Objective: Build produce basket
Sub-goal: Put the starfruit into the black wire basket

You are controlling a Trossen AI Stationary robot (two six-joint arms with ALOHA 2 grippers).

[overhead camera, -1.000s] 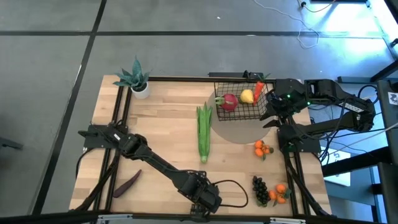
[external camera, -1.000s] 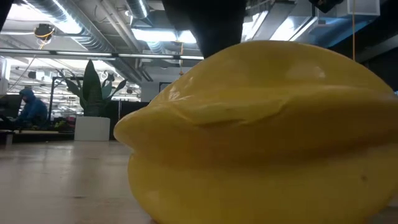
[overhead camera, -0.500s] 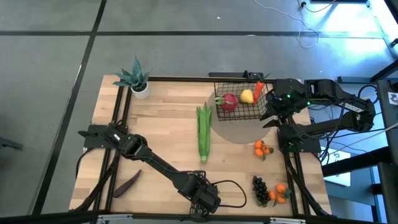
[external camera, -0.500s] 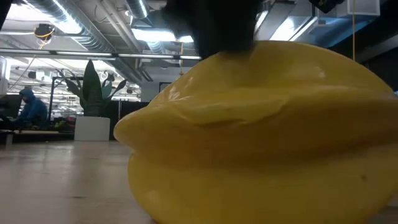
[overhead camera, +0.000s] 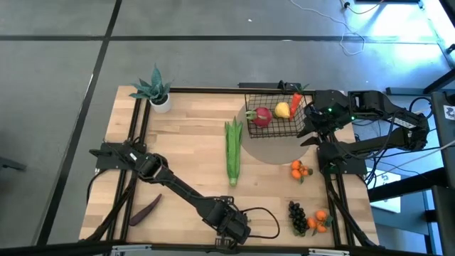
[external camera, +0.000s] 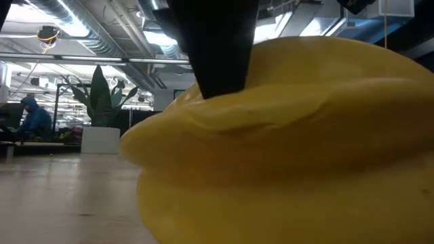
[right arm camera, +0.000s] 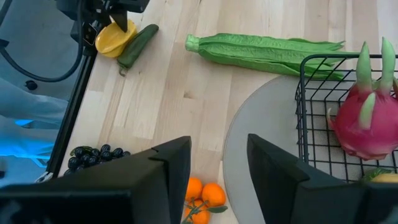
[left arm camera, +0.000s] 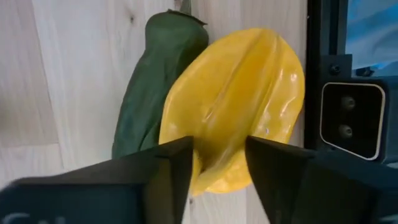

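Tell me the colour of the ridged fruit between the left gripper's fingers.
Yellow; the ridged fruit shows best in the left wrist view.
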